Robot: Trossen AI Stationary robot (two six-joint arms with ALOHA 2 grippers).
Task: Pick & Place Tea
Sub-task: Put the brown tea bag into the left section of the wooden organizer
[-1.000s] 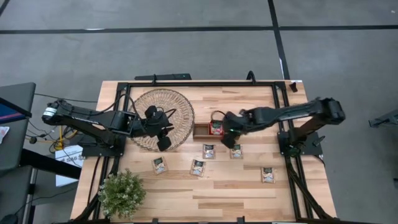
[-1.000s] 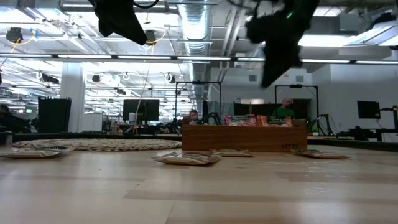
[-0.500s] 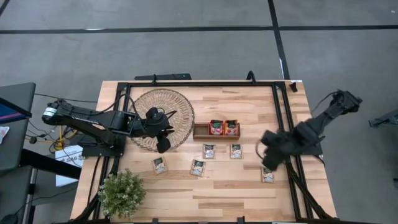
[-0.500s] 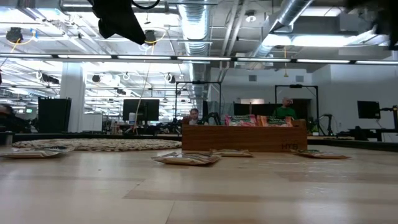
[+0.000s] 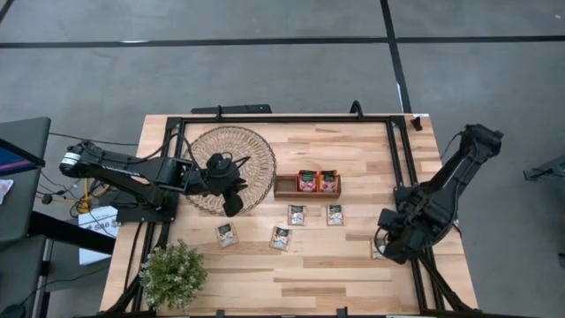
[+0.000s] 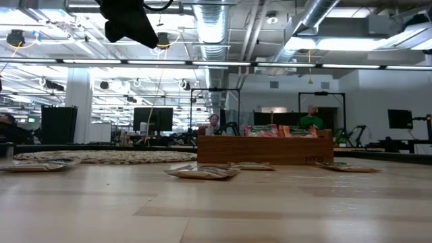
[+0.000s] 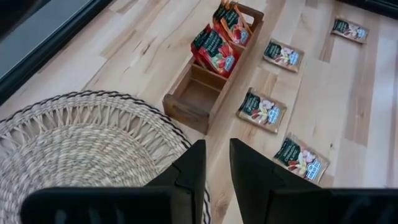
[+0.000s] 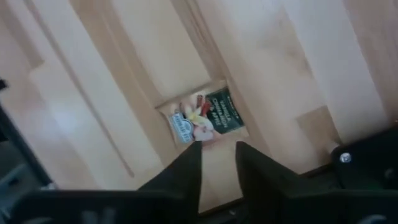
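Observation:
Two red-orange tea sachets (image 5: 317,182) stand on edge in the wooden tray (image 5: 286,187), also seen in the left wrist view (image 7: 214,48). Several pale sachets lie flat on the table in front of the tray (image 5: 297,215) (image 5: 281,237). My right gripper (image 8: 217,154) hovers open, with a narrow gap, above the sachet nearest the table's right edge (image 8: 205,118), which the arm partly hides in the high view (image 5: 380,252). My left gripper (image 5: 231,200) waits above the woven mat, fingers a little apart (image 7: 217,168).
The round woven mat (image 5: 231,168) lies left of the tray. A potted plant (image 5: 172,274) stands at the near left corner. A black frame (image 5: 402,177) runs along the table's edges. Bare wood shows along the near edge (image 5: 327,283).
My right arm has swung quickly away from the tray, toward the table's right and near edges, and now hangs over the rightmost flat sachet. With the arm gone, a second red sachet shows standing in the tray. The left arm has kept still.

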